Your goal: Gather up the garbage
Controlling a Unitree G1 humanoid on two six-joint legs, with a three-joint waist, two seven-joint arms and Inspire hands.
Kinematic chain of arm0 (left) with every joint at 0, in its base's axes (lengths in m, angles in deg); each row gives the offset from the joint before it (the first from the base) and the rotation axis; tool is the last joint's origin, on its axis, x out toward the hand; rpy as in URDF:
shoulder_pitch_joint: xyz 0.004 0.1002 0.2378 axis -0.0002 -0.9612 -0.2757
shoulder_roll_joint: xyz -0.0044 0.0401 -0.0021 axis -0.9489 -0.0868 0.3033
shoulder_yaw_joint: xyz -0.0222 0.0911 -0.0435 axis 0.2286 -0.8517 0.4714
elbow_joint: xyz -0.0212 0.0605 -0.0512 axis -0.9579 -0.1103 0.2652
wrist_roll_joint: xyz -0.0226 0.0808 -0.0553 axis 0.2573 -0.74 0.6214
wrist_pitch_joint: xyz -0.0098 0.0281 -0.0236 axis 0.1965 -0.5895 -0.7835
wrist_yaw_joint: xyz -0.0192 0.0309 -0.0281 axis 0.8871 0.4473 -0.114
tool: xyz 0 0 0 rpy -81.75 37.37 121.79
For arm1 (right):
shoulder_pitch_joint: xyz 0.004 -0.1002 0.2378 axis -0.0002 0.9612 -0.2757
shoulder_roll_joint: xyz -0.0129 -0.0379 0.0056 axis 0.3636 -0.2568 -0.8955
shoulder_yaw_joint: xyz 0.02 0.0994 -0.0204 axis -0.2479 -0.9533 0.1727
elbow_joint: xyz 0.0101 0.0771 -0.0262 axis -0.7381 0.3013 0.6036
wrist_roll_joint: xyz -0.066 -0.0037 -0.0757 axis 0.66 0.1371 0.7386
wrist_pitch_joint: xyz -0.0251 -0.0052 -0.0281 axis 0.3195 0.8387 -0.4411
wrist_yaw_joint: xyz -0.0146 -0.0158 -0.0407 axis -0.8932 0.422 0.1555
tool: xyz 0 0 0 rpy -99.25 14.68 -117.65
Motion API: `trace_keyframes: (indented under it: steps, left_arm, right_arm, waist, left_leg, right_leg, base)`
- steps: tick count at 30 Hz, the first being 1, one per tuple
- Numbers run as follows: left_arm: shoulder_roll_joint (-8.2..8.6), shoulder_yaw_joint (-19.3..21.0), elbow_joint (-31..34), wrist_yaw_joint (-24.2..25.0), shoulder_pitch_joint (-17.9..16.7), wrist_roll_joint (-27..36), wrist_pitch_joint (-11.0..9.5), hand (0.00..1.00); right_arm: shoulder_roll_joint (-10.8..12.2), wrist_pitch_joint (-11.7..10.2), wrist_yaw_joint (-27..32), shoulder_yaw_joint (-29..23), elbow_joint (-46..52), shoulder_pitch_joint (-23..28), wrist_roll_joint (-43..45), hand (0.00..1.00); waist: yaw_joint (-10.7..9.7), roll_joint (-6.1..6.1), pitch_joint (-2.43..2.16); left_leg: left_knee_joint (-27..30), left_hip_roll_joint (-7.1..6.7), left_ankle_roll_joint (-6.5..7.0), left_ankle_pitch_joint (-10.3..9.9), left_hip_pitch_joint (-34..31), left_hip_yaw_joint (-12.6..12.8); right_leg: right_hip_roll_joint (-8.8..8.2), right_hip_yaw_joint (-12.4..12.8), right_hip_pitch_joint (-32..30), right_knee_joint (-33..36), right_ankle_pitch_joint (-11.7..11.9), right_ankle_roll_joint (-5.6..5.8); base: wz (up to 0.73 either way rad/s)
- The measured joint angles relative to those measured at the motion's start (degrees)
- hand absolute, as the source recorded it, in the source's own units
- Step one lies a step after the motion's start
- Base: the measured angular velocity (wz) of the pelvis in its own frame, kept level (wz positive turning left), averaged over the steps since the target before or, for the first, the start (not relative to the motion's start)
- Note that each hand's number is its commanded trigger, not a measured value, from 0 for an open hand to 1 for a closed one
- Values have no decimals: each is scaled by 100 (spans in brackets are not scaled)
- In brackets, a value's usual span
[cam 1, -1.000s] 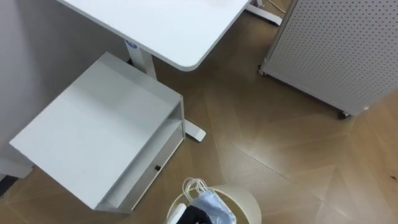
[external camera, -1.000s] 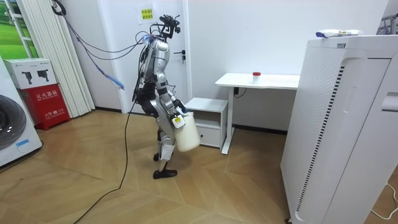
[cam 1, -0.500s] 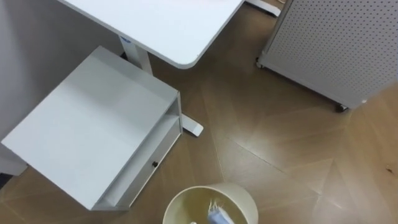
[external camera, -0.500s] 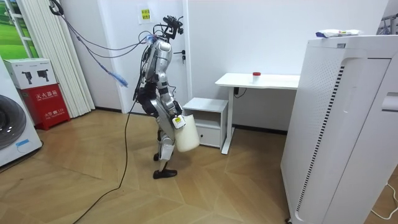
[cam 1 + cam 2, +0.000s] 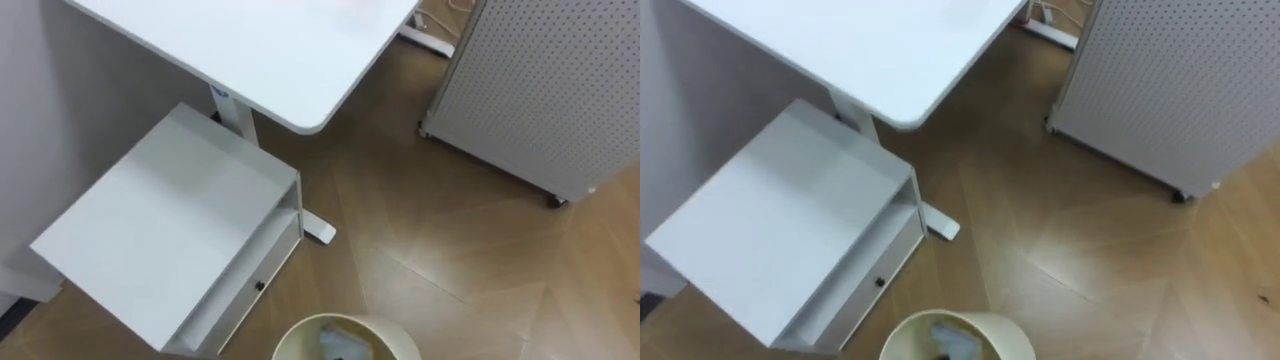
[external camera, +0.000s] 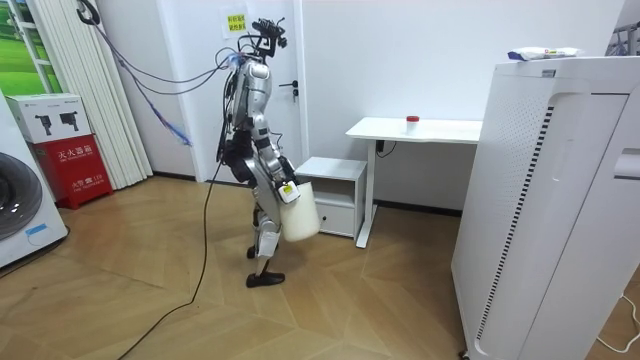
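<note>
Right robot hand (image 6: 287,191) sits at the top rim of a cream bin (image 6: 300,214), seen from the side in the room view. Whether its fingers curl round the rim or lie straight cannot be told. The bin hangs at thigh height in front of the robot, clear of the wood floor (image 5: 450,250). The robot stands turned toward the room view's right, just beside a low white cabinet (image 5: 160,230) and a white desk (image 5: 250,50).

From the head camera, looking down, the bin's round mouth is at the near edge, in the centre. Garbage (image 5: 336,345) lies inside it: pale, bluish-white scraps, too blurred to name. The cabinet is to the left of the bin, with an open shelf under its flat top and, below that, a drawer with a small dark knob (image 5: 258,286). The desk overhangs the cabinet's far side, and the foot of its leg rests on the floor just beside the cabinet. A white perforated panel (image 5: 540,80) on castors stands at the far right. In the room view a small red thing (image 6: 411,120) sits on the desk.
</note>
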Motion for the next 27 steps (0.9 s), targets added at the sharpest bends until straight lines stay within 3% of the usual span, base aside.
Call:
trace_keyframes:
  steps: [4,7,11,16,17,21,25,27]
  left_arm:
    - [-135,221,383,-4,30,-7,-30,0]
    - [-364,566,1058,-15,-53,-203,-42,0]
    - [-502,894,1941,-131,-384,-348,-152,0]
    - [-546,1374,2421,-349,-683,-511,-303,0]
    - [-556,1556,2508,-446,-777,-499,-302,0]
    - [-583,2008,3171,-889,-1070,-512,-308,0]
    - [-571,2188,3313,-1241,-1088,-422,-442,0]
    - [-566,2265,3442,-1437,-1094,-419,-469,0]
  right_arm:
    - [-81,-1,-109,-161,-61,7,-14,100]
    - [-132,4,-203,-410,-61,121,20,100]
    - [-165,18,-180,-917,25,358,-1,100]
    - [-238,13,-123,-1354,448,732,24,100]
    - [-262,17,-123,-1356,530,779,25,100]
    - [-257,20,-98,-1456,783,1011,116,100]
    - [-261,20,-69,-1450,783,1017,116,100]
    - [-250,20,-77,-1449,793,1024,118,100]
  waist:
    - [2,103,9]
    - [19,145,12]
    - [-23,227,-30]
    - [29,198,-59]
    - [76,174,-88]
    - [182,123,-128]
    - [209,95,-126]
    - [197,24,-158]
  left_leg:
    - [-191,-21,-3,-6,420,11]
    - [-331,-78,-14,0,789,71]
    - [-627,-125,-27,7,1330,109]
    - [-906,-171,-57,-4,1926,345]
    - [-983,-158,-74,-14,2060,485]
    - [-1025,3,-180,-132,2451,748]
    - [-1217,1,-231,-162,2976,808]
    - [-1237,10,-273,-193,3125,811]
  right_leg:
    - [-8,24,400,-149,11,27]
    - [-12,74,717,-244,11,33]
    - [-10,83,1217,-547,41,85]
    - [-9,205,1607,-699,57,108]
    - [-8,201,1636,-702,58,108]
    - [36,-132,1862,-783,119,47]
    - [21,-285,2179,-770,118,37]
    - [25,-331,2265,-775,96,1]
  base:
    - [-2]
    - [-8]
    - [-5]
    - [-26]
    - [-60]
    - [-46]
    - [-34]
    - [-27]
